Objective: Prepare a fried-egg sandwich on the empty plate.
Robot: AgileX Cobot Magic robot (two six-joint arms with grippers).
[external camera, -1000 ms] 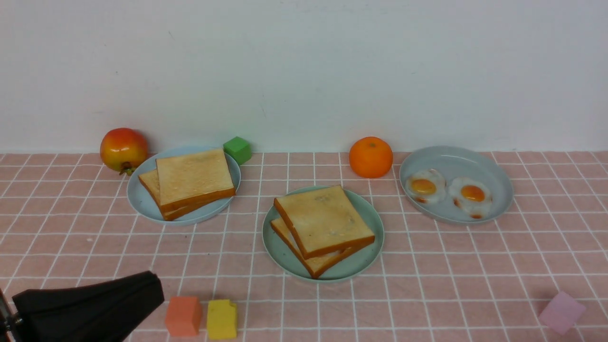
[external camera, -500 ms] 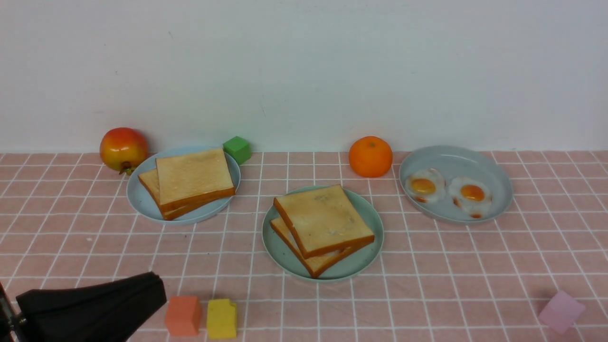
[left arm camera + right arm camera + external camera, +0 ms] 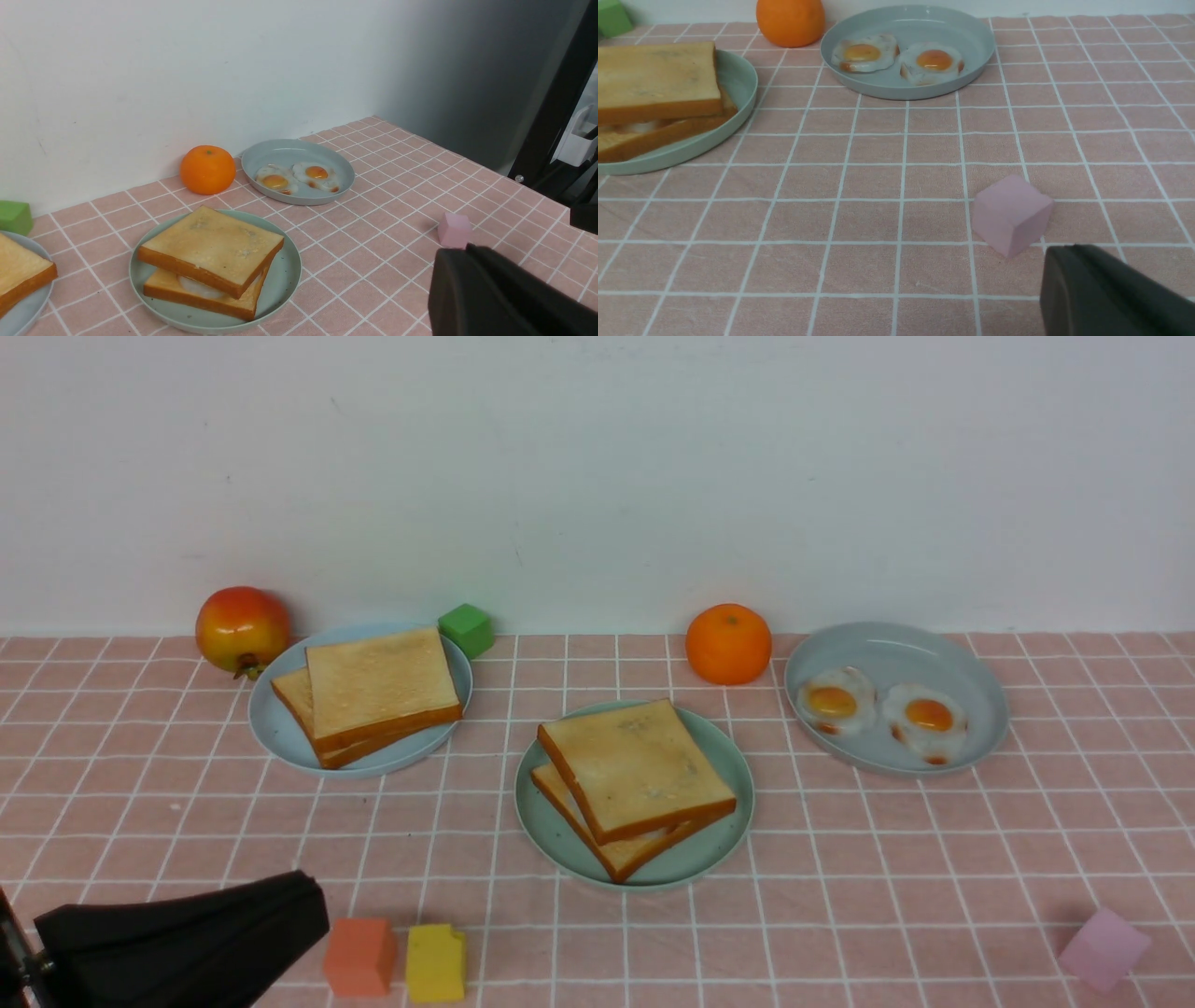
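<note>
The sandwich [image 3: 635, 779] lies on the mint-teal plate [image 3: 719, 854] in the middle of the table: two toast slices stacked askew. The white of the fried egg [image 3: 196, 287] shows between the slices in the left wrist view. My left gripper [image 3: 313, 896] is shut and empty, raised at the front left, well away from the plate. My right gripper [image 3: 1069, 249] is shut and empty. It is out of the front view and sits just near of a pink cube [image 3: 1011, 212].
A grey-blue dish [image 3: 896, 639] at the back right holds two more fried eggs [image 3: 831, 702]. A paler blue plate [image 3: 271, 728] at the back left holds two toast slices. An orange [image 3: 728, 644], a red-yellow fruit [image 3: 241, 627] and green [image 3: 467, 629], orange [image 3: 359, 957] and yellow [image 3: 436, 961] cubes lie around.
My left gripper has stayed still at the front left. My right gripper has moved down and a little sideways. Nothing else has moved.
</note>
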